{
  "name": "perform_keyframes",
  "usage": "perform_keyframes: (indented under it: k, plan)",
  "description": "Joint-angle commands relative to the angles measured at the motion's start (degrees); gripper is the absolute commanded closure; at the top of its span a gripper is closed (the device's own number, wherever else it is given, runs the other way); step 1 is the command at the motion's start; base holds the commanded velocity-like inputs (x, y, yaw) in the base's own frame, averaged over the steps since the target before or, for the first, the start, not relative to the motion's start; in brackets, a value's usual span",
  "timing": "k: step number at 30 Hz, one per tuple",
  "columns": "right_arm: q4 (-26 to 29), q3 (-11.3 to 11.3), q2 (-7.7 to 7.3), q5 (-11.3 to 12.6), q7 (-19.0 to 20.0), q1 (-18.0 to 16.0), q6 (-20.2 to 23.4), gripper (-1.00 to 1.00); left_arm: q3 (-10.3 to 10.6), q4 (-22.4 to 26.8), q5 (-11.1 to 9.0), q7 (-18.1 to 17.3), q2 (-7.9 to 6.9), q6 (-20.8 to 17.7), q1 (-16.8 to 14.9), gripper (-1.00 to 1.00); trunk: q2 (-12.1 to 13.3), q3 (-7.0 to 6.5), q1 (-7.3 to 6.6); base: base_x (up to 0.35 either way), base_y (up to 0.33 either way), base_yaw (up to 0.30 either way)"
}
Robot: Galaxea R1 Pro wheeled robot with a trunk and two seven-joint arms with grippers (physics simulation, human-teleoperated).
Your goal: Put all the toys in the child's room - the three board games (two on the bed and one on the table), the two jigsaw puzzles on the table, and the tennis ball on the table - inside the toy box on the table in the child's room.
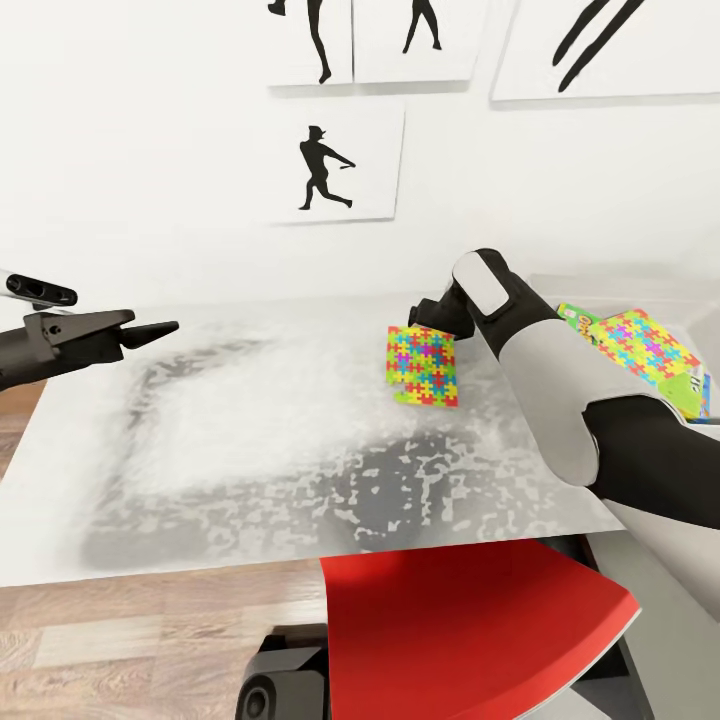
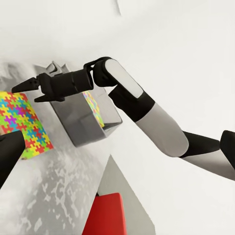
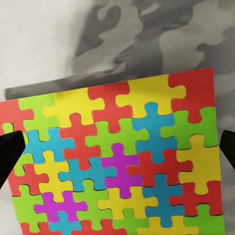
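Right wrist view, unlabelled jigsaw puzzle (image 3: 115, 161), table (image 3: 39, 44)

We see the right gripper (image 2: 22, 88) poised just above 1 jigsaw puzzle (image 2: 24, 125) lying flat on the table (image 2: 58, 196), its black fingers wide apart. Behind it sits the grey toy box (image 2: 85, 125) with another puzzle's (image 2: 93, 107) edge showing inside. A red panel (image 2: 107, 215) juts below.

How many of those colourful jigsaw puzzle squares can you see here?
2. One jigsaw puzzle lies flat on the table, just under the right gripper. The other jigsaw puzzle already rests in the toy box at the right, on top of the game boxes. Others may be hidden.
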State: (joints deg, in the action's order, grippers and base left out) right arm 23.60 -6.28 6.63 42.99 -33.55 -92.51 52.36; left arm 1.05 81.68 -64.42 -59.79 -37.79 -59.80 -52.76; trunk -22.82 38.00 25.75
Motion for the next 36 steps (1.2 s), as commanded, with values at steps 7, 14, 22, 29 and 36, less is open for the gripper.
perform_keyframes:
  k: [7, 14, 22, 29, 36]
  plan:
    - [0.0, -0.4, -0.06, 0.6, -0.5, 0.0, 0.1, -1.0, 0.2, 0.0, -0.1, -0.2, -0.02, -0.2, -0.1, -1.0, -0.1, 0.08, 0.03, 0.0, 0.0, 0.0]
    - [0.0, -0.4, -0.12, 0.5, -0.5, 0.0, 0.1, -1.0, 0.2, 0.0, -0.1, -0.2, 0.0, -0.2, -0.1, -1.0, -0.1, 0.08, 0.03, 0.0, 0.0, 0.0]
    - [0.0, -0.4, -0.19, 0.5, -0.5, 0.0, 0.2, -1.0, 0.1, 0.0, -0.1, -0.2, -0.05, -0.2, -0.1, -1.0, -0.1, 0.08, 0.03, 0.0, 0.0, 0.0]
    - [-0.1, -0.4, -0.35, 0.5, -0.5, 0.0, 0.3, -1.0, 0.1, 0.0, -0.1, -0.2, -0.01, -0.2, -0.1, -1.0, -0.1, 0.08, 0.03, 0.0, 0.0, 0.0]
    - [-0.2, -0.4, -0.57, 0.6, -0.5, 0.0, 0.3, -1.0, 0.1, 0.0, -0.1, -0.2, 0.0, -0.2, -0.1, -1.0, -0.1, 0.08, 0.03, 0.0, 0.0, 0.0]
